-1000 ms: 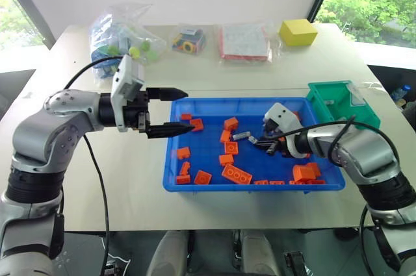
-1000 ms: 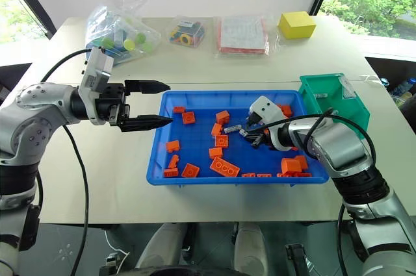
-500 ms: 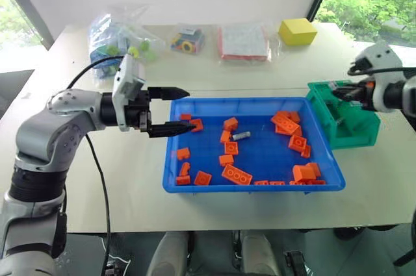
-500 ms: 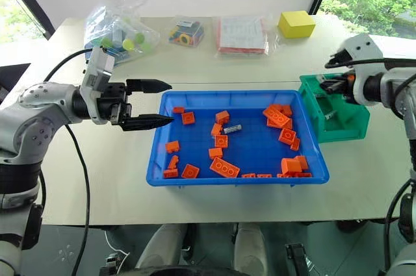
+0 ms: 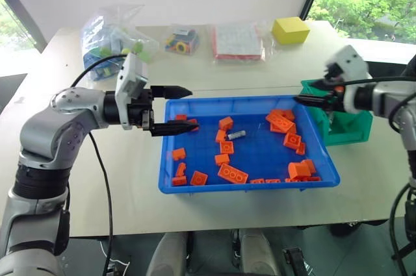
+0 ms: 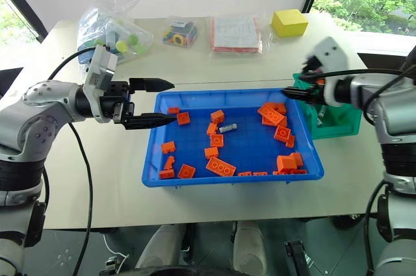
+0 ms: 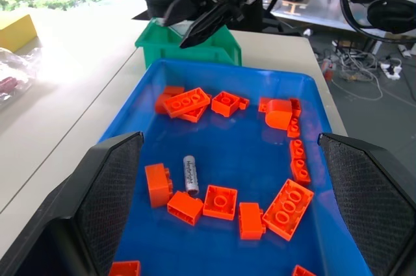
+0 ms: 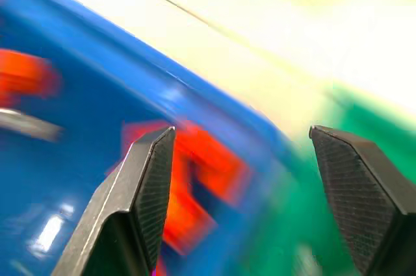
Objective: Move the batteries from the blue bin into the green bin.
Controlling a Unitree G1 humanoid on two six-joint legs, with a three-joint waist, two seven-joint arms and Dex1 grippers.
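Observation:
The blue bin (image 5: 250, 187) sits mid-table with several orange bricks and one grey-silver battery (image 5: 238, 135) lying near its middle. That battery (image 7: 190, 173) also shows between my left fingers' view line, farther off. The green bin (image 5: 354, 125) stands against the blue bin's right end; a pale stick-like shape (image 6: 320, 115) lies inside it. My right gripper (image 5: 300, 100) hovers over the blue bin's far right corner beside the green bin, open and empty. My left gripper (image 5: 185, 110) is level at the blue bin's left rim, open and empty.
Along the table's far edge lie a clear bag of coloured parts (image 5: 114, 36), two smaller packets (image 5: 182, 39) (image 5: 237, 41) and a yellow block (image 5: 290, 30). Orange bricks cluster at the blue bin's right end (image 5: 286, 126) and front (image 5: 233, 173).
My right gripper lifted out of the blue bin shut, crossed over the green bin, opened, and swung back toward the blue bin's corner. One battery fewer lies in the blue bin. The left arm kept still.

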